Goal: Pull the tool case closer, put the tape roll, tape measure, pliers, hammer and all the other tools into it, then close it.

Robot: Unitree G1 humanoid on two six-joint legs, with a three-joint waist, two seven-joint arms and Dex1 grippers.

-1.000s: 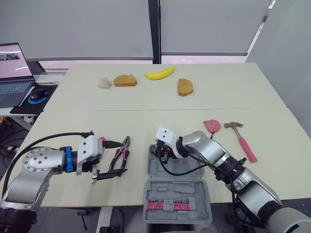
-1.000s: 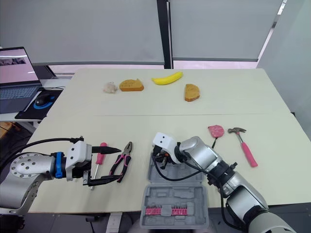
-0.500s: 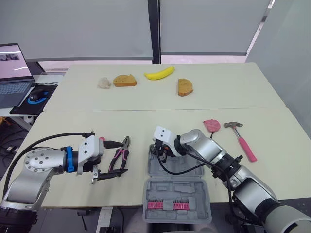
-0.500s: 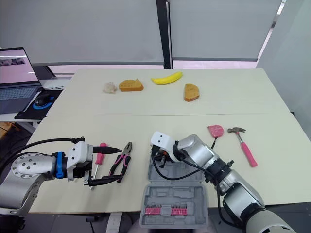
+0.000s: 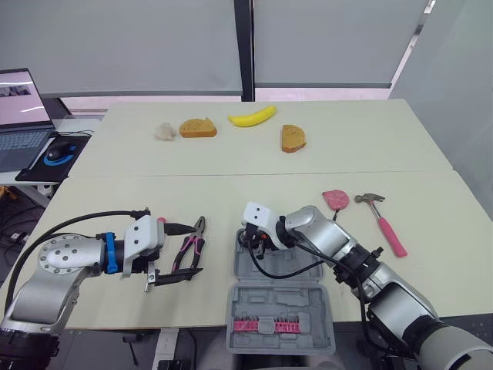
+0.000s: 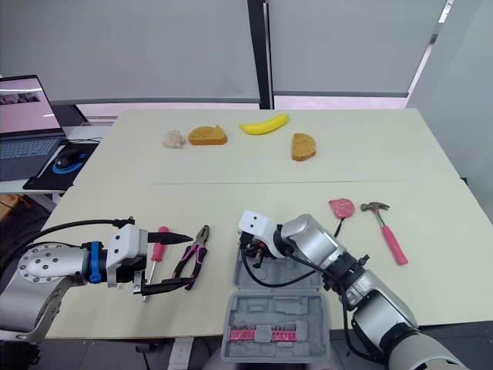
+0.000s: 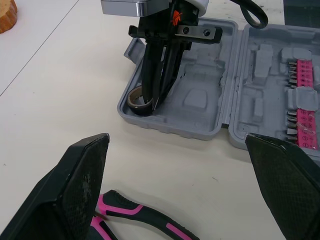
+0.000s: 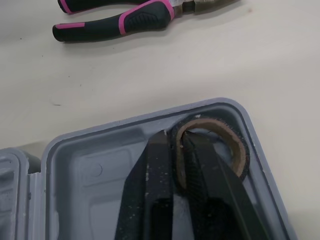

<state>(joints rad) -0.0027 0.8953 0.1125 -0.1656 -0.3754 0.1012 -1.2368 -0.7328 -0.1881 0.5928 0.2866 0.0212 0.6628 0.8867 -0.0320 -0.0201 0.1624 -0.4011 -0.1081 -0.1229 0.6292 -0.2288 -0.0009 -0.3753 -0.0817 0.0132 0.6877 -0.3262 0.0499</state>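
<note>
My right gripper [image 8: 178,142] is pinching the wall of the tape roll [image 8: 239,150], with one finger inside the ring and one outside. The roll sits in the far left corner of the open case [image 7: 200,102], which lies at the near table edge in front of me. My left gripper [image 7: 176,140] is spread wide by the handles of the pliers [image 5: 189,251], just left of the case. The hammer [image 5: 390,232] lies well off to the right.
</note>
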